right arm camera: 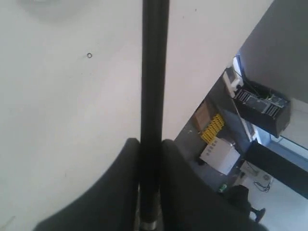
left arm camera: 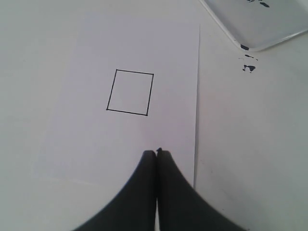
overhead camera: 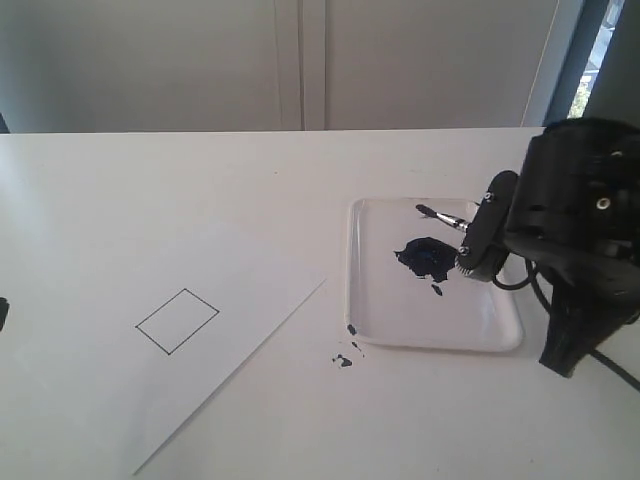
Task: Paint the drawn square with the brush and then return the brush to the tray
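The desk (overhead camera: 150, 180) lies open around the paper (overhead camera: 200, 375). The right gripper (right arm camera: 150, 142) pinches the black brush (overhead camera: 440, 215) over the tray (overhead camera: 440, 322); the left gripper (left arm camera: 157, 153) is closed, empty. The drawn square (overhead camera: 177, 321) is an unfilled outline.

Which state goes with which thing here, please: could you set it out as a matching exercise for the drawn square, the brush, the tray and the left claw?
Things:
1. drawn square
2. brush
3. tray
4. left claw

States:
A. shut and empty
B. bears a dark paint blob
C. outline only, unpainted
D. held in the right claw

Pairs: 1-C, 2-D, 3-B, 4-A.
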Robot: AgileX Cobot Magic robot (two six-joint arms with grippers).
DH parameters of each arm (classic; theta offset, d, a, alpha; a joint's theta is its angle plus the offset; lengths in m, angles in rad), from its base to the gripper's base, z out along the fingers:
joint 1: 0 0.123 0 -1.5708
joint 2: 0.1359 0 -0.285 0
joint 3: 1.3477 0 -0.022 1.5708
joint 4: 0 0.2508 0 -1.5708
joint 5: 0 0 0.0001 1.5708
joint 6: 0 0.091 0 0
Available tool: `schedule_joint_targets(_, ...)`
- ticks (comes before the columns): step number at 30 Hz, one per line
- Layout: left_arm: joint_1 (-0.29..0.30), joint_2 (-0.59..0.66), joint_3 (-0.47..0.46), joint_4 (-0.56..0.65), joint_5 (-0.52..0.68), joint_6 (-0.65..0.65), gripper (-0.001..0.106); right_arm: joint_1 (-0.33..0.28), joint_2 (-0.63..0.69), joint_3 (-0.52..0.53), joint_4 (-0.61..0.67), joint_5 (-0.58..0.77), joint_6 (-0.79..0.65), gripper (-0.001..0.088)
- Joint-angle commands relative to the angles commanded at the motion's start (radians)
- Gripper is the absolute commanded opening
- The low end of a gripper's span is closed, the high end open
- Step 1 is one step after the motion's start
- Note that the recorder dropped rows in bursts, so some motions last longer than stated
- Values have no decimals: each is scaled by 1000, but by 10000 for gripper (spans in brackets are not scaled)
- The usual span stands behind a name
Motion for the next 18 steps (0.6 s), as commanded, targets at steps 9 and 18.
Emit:
schedule_joint_targets(9,0,0,0,0,2,0,0,0,72,0,-118,0,0,0)
schedule_joint_targets(18,0,0,0,0,6,0,0,0,161,2,-153,0,-4,0)
